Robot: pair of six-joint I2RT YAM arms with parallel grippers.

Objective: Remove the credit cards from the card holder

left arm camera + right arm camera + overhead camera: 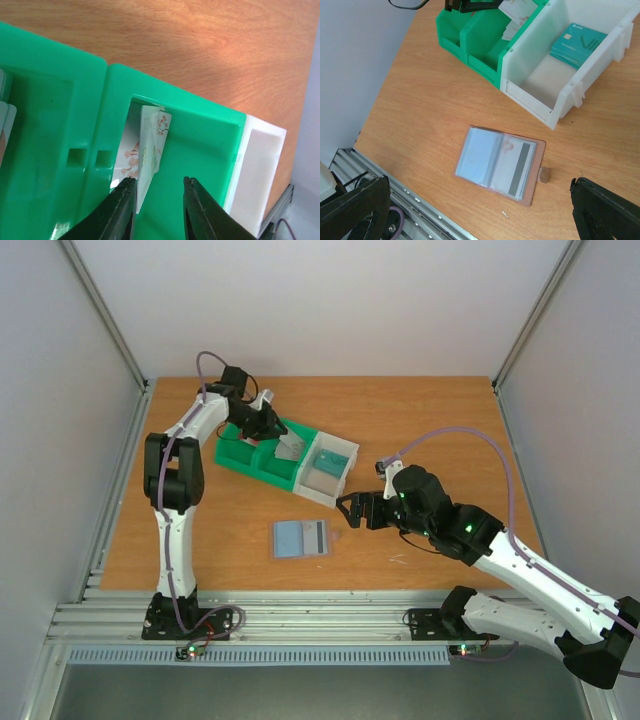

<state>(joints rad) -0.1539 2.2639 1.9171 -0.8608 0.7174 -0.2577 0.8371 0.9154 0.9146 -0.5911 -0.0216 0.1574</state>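
The card holder (300, 538) lies open and flat on the table; in the right wrist view (485, 157) it is pale blue inside with a brown rim. A pale grey card with a dark stripe (520, 167) sits in its right half. My right gripper (480, 192) is wide open and empty, just right of the holder in the top view (352, 511). My left gripper (159, 189) is open over a green tray compartment. A white card with pink blossoms (151, 147) leans on edge there, close to the left finger (120, 210); no grip on it shows.
The green-and-white tray (245, 455) stands behind the holder. Its white end compartment (540, 75) holds teal cards (577, 45). A second white printed card (131, 152) lies behind the leaning one. The metal rail (300, 620) runs along the near table edge.
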